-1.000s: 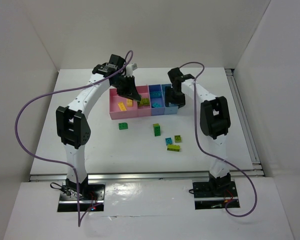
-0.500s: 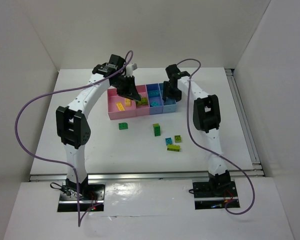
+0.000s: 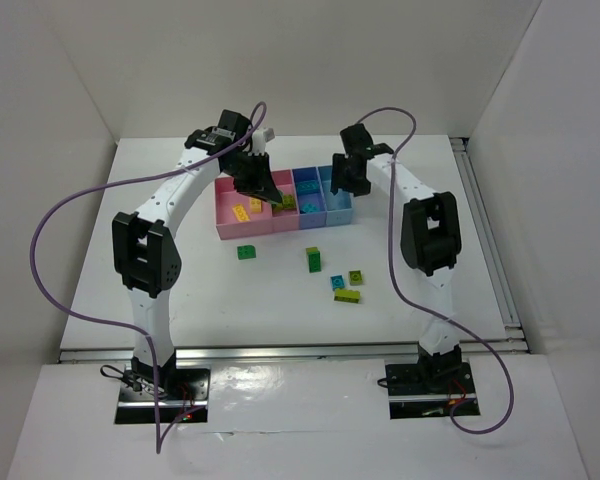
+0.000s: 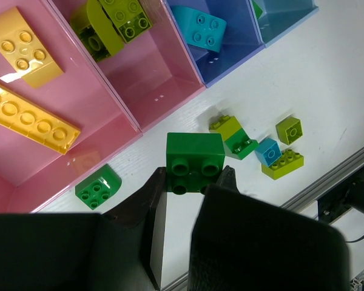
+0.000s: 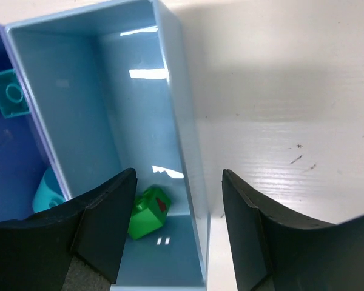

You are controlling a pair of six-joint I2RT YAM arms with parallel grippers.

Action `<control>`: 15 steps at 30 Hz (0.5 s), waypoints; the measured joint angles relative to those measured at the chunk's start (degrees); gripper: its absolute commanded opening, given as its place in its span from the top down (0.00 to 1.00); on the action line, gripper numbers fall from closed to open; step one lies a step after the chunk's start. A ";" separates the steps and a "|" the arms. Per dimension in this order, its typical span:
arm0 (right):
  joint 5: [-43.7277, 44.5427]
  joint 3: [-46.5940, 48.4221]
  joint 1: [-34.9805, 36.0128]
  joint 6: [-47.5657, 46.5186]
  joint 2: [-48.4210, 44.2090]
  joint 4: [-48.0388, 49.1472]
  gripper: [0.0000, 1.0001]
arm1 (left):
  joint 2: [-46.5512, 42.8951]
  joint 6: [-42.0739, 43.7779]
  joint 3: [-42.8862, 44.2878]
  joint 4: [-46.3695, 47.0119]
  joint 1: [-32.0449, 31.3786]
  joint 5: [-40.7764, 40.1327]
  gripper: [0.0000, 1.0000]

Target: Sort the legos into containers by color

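Note:
My left gripper point(image 4: 193, 179) is shut on a dark green lego point(image 4: 195, 154) and hangs above the near edge of the containers point(image 3: 226, 226). It shows in the top view too, left gripper point(image 3: 271, 200). Two yellow legos point(image 4: 24, 45) lie in the left pink bin, lime ones point(image 4: 112, 24) in the second pink bin, and two cyan ones point(image 4: 199, 27) in the blue-violet bin. My right gripper point(image 5: 179, 182) is open and straddles the right wall of the light blue bin point(image 5: 176, 121). A green lego point(image 5: 147, 212) lies inside that bin.
Loose legos lie on the table in front of the bins: a dark green one point(image 3: 245, 252), a green and lime one point(image 3: 312, 260), a lime one point(image 3: 355, 276), a cyan one point(image 3: 337, 283) and another lime one point(image 3: 346, 295). White walls stand around the table.
My right gripper has lifted and drawn back a little over the light blue bin. The row of bins has slid slightly to the left. The left arm has stayed put.

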 measured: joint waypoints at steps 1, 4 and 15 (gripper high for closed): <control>-0.33 -0.48 0.04 -0.48 -0.50 -0.07 0.34 | 0.00 0.00 0.00 0.02 0.00 0.00 0.94; -1.44 -4.55 0.20 -1.68 -2.97 -0.59 0.38 | 0.00 0.00 0.00 0.02 0.00 0.02 0.94; -5.49 -6.43 1.22 -4.70 -1.68 -6.91 0.72 | 0.00 0.00 -0.22 0.13 0.00 0.04 0.94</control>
